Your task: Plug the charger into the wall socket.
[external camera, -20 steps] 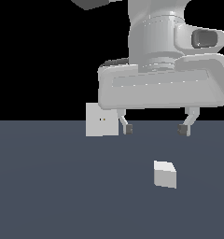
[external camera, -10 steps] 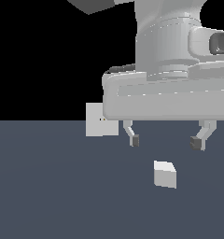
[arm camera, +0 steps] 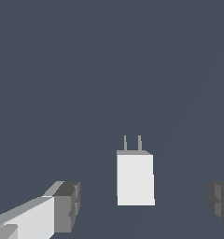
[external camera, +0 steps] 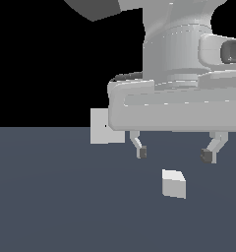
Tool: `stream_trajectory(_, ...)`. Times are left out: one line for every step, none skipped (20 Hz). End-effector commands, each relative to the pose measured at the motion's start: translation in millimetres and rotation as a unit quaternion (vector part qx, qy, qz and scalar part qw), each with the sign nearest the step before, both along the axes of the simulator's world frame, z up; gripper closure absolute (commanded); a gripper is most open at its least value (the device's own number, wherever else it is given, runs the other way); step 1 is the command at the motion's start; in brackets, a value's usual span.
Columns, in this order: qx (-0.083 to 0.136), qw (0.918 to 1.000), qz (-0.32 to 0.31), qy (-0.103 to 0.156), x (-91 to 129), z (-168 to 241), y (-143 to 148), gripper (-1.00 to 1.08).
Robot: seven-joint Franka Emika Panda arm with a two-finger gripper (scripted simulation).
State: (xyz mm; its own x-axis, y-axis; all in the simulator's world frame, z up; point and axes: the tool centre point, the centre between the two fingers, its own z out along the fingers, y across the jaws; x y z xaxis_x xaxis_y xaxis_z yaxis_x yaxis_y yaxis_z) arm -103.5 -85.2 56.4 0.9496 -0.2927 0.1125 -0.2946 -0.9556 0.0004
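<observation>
Exterior view, landmark is the charger (external camera: 174,183): a small light-grey block sitting on the dark blue-grey floor (external camera: 56,206), lit top face, shaded side toward the exterior camera. Up and toward the exterior view's left of the charger stands the wall socket (external camera: 101,126), a flat upright light-grey plate at the far edge of the floor; its right part is covered by the arm's hand body, one small dark dot just visible near that covered edge. The socket is well apart from the charger, no contact. Directly above the charger hangs the gripper (external camera: 174,154), fingers spread wide, one dark pad (external camera: 142,152) up-left of the charger and the other up-right of it, both clear of the block and holding nothing. The big grey hand body and wrist (external camera: 184,69) fill the space above that against black background. Wrist view: the charger (arm camera: 135,179) shows as a pale upright block with two thin prongs (arm camera: 132,143) sticking out of its far end, lying on the floor between the two finger pads (arm camera: 67,207), gap on each side, not touched. Socket not seen in the wrist view.
</observation>
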Motion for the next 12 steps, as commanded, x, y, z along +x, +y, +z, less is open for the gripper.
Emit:
stream_trajectory(0.000, 1.0000, 0.000, 0.000, -0.5, -7.1, 0.1, -0.92)
stream_trajectory(0.000, 1.0000, 0.000, 0.000, -0.6, -11.0, 0.2, -0.92)
stream_trajectory(0.000, 1.0000, 0.000, 0.000, -0.7, -15.4, 0.2, -0.92)
stream_trajectory(0.000, 1.0000, 0.000, 0.000, -0.8, -20.2, 0.3, -0.92)
stream_trajectory(0.000, 1.0000, 0.000, 0.000, -0.9, -25.0, 0.3, -0.92)
stream_trajectory(0.000, 1.0000, 0.000, 0.000, -0.9, -29.1, 0.2, -0.92)
stream_trajectory(0.000, 1.0000, 0.000, 0.000, -0.8, -32.8, 0.3, -0.92)
stream_trajectory(0.000, 1.0000, 0.000, 0.000, -0.8, -36.0, 0.2, -0.92)
stream_trajectory(0.000, 1.0000, 0.000, 0.000, -0.7, -38.7, 0.2, -0.92)
stream_trajectory(0.000, 1.0000, 0.000, 0.000, -0.6, -40.9, 0.2, -0.92)
stream_trajectory(0.000, 1.0000, 0.000, 0.000, -0.5, -42.6, 0.2, -0.92)
stream_trajectory(0.000, 1.0000, 0.000, 0.000, -0.4, -43.8, 0.2, -0.92)
